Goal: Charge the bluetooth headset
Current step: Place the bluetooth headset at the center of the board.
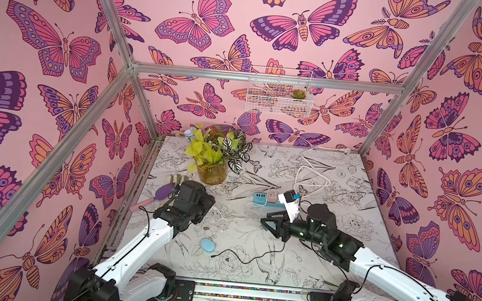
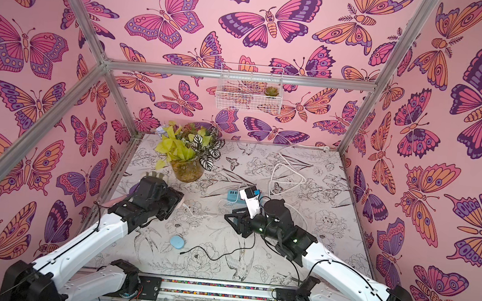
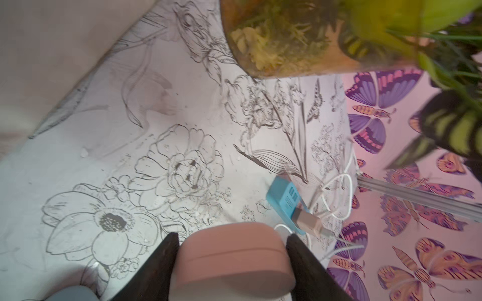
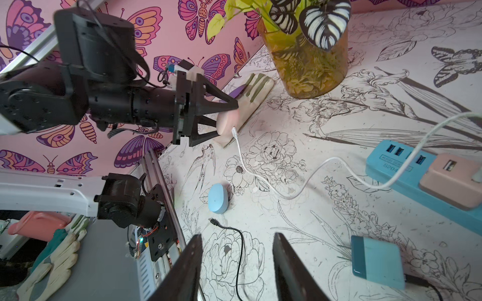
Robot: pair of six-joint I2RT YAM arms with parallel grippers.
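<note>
One grip matters: left end effector (image 3: 232,235) clamps the pink headset case (image 3: 234,263), so with the white cable (image 4: 288,198) already plugged in, it should set the case down

The rounded pink headset case (image 3: 234,263) is sitting closed between the left gripper's (image 3: 232,235) jaws — the white cable's (image 4: 287,197) plug is touching its side.

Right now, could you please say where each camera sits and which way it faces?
Top views: high behind the robot, looking down on the floral table; both white arms show.
Left wrist: behind left jaws clamping a pink rounded plastic case, facing the blue power strip.
Right wrist: behind the open right jaws, facing the left arm.
Shared: both wrist views show strip and case.
</note>
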